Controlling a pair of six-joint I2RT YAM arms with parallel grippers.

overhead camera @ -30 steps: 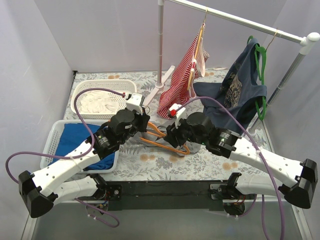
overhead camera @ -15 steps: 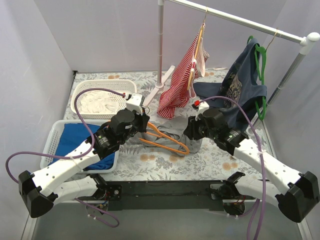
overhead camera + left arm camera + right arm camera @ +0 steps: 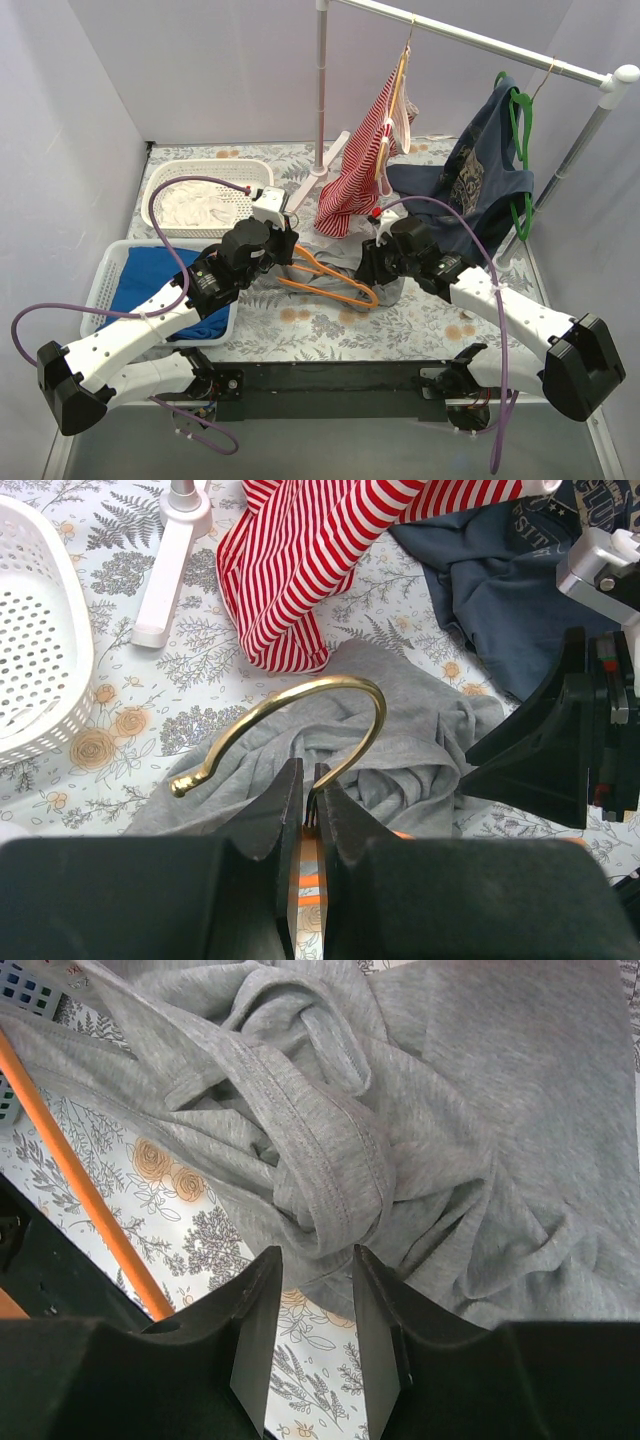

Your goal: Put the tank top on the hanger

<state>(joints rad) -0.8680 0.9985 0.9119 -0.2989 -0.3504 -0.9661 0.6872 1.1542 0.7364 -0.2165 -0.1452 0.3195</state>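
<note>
Indoors, floral tablecloth (image 3: 330,325), pale walls (image 3: 220,70), left pincer (image 3: 308,798) clamped on hanger (image 3: 332,287), right pincer (image 3: 317,1258) parted over tank top (image 3: 470,1110).

The top camera sat high behind the arms and looked down and forward over the whole table (image 3: 330,325), as far as the clothes rail (image 3: 480,40). The left wrist camera rode well above the table behind the left gripper (image 3: 308,780), facing the far side, close to the hanger (image 3: 335,681). The right wrist camera looked almost straight down past the right gripper (image 3: 315,1260), very near the tank top (image 3: 450,1110). All three views shared the tank top and the hanger.
</note>
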